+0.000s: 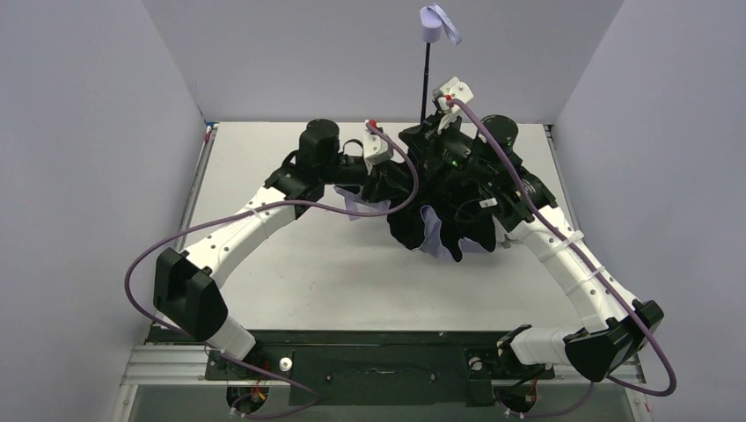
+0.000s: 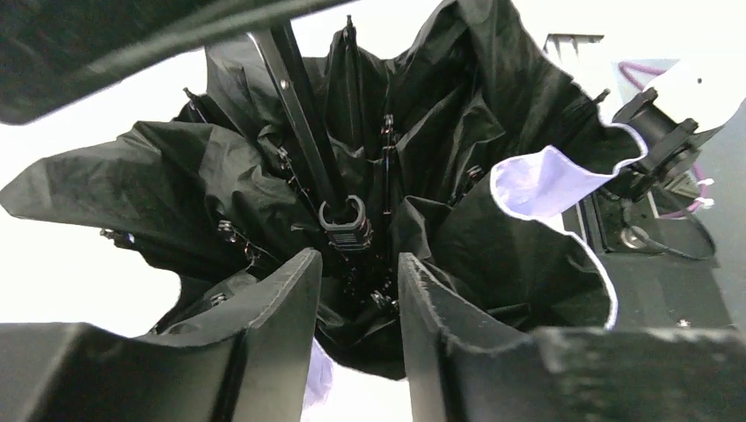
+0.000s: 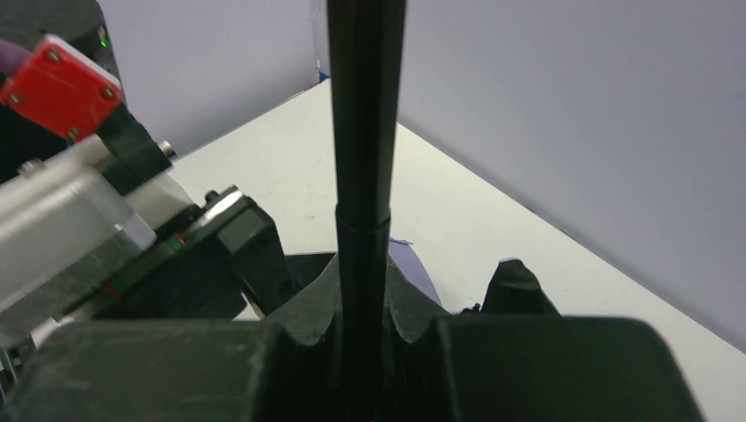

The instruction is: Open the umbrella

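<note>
The umbrella (image 1: 444, 211) stands with its canopy down on the table, half bunched, black lining outward and lavender folds (image 1: 433, 236) showing. Its thin black shaft (image 1: 427, 83) rises to the lavender handle (image 1: 433, 25) with its loop. My right gripper (image 1: 437, 132) is shut on the shaft (image 3: 365, 132), fingers (image 3: 303, 312) pressed against both sides of it. My left gripper (image 2: 359, 268) looks into the canopy's black folds (image 2: 220, 167), its jaws apart with nothing between them. The black runner (image 2: 345, 220) sits on the shaft just beyond the fingertips. A lavender flap (image 2: 550, 180) hangs at the right.
The white table (image 1: 290, 281) is boxed in by grey walls on the left, back and right. Purple cables (image 1: 141, 264) loop off both arms. The right arm's wrist (image 2: 660, 141) sits above the canopy's right side. The left wrist's red-capped camera block (image 3: 62, 88) is near the shaft.
</note>
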Action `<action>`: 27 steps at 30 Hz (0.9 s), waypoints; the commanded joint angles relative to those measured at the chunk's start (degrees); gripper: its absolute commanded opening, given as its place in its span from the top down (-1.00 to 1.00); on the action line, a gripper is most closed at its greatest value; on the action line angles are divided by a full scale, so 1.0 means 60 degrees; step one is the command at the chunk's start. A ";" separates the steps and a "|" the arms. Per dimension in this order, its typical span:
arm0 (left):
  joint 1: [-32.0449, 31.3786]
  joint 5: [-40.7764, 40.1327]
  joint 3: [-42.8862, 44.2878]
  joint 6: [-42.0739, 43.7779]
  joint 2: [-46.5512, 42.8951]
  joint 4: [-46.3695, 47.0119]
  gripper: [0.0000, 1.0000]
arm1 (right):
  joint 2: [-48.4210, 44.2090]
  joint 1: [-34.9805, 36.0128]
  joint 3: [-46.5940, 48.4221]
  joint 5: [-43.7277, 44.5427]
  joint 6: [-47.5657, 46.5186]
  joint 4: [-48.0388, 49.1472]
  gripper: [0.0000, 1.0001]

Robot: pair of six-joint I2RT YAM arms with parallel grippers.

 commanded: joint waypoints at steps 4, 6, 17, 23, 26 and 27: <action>-0.0114 -0.0828 0.0272 0.0726 0.0249 -0.1003 0.64 | -0.0078 -0.0003 0.0273 0.0091 0.0022 0.1209 1.00; -0.0109 -0.1000 0.0055 0.1087 0.0086 -0.1427 0.79 | -0.0091 -0.0102 0.0332 0.0047 0.0004 0.1203 1.00; 0.0301 -0.2003 -0.2135 0.2319 -0.0876 -0.2526 1.00 | 0.0082 -0.0983 0.0815 -0.0311 0.0169 0.1444 1.00; 0.0940 -0.1957 -0.2339 0.2594 -0.0944 -0.2780 1.00 | 0.0126 -0.1109 0.0759 -0.0522 0.0166 0.1513 1.00; 0.1193 -0.1518 -0.2230 0.2340 -0.1263 -0.2506 0.77 | 0.0139 -0.1119 0.0648 -0.0696 0.0054 0.1506 1.00; 0.1227 -0.1193 -0.2054 0.1998 -0.1440 -0.2245 0.66 | 0.0134 -0.1114 0.0616 -0.0779 0.0033 0.1503 1.00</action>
